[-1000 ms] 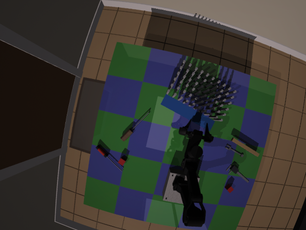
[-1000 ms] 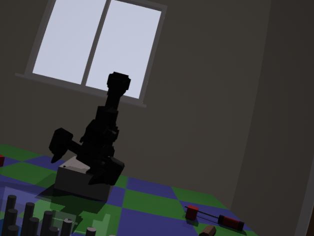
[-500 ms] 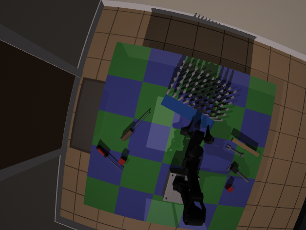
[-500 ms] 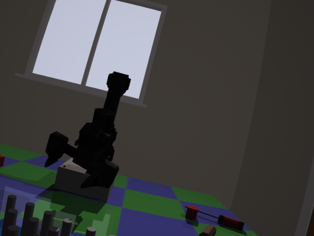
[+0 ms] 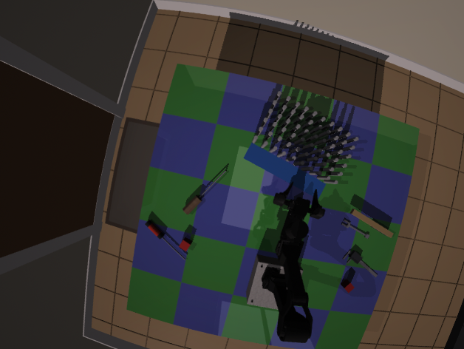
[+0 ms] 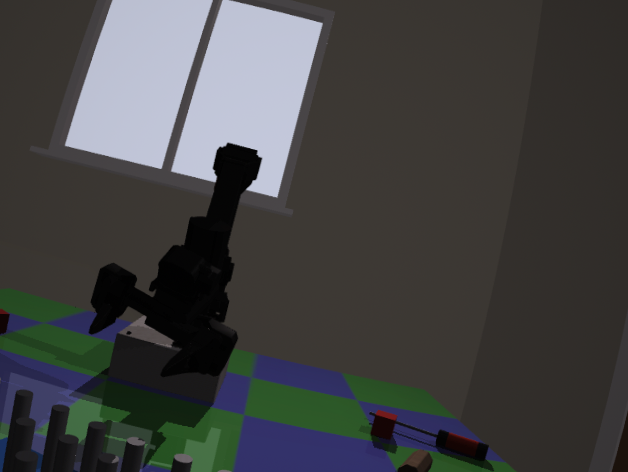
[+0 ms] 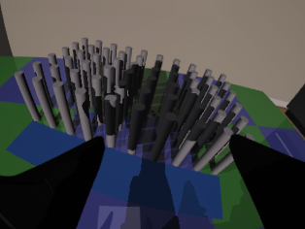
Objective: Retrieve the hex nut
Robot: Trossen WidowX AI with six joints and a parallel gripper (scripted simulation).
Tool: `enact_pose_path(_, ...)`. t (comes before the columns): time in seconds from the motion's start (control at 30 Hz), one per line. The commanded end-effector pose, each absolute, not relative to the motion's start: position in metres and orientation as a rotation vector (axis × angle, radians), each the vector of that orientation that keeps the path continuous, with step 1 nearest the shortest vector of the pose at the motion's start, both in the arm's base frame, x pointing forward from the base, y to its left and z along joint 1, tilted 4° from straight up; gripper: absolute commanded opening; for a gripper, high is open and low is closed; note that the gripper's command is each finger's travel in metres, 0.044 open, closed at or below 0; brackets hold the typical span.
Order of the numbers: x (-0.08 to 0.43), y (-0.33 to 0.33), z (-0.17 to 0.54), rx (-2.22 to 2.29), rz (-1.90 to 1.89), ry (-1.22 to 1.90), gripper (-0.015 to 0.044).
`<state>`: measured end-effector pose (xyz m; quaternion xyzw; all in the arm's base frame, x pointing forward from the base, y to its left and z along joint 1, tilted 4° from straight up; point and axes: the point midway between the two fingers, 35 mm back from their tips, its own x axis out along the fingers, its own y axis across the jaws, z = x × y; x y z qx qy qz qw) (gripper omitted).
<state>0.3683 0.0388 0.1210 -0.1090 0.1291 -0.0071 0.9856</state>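
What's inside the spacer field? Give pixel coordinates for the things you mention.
Between the spacers point(image 5: 306, 109) point(image 6: 59, 431) point(image 7: 64, 109), patches of blue and green mat point(image 5: 394, 131) point(image 6: 289, 400) point(image 7: 12, 114) and dark shadow show. No nut is discernible; spacers and shadow hide much of the ground deeper in.

The top view looks steeply down from high above, taking in the whole checkered bench point(image 5: 172, 194). The exterior view sits low and close behind the spacers point(image 5: 311, 127) point(image 6: 59, 431) point(image 7: 117, 92), facing the arm point(image 5: 294, 262) point(image 6: 223, 203) and window point(image 6: 243, 91). The wrist view looks forward between the fingertips point(image 5: 288, 190) point(image 6: 175, 366), sharing spacers with both.
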Motion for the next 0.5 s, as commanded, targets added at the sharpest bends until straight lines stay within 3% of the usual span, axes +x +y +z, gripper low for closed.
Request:
enact_pose_path(0.0,0.368,0.038,0.121,-0.213,-0.02,0.26,0.044)
enact_pose_path(0.17,0.369,0.041,0.122,-0.223,-0.014,0.257,0.044)
enact_pose_path(0.47,0.394,0.154,0.111,-0.589,0.247,0.41,0.044)
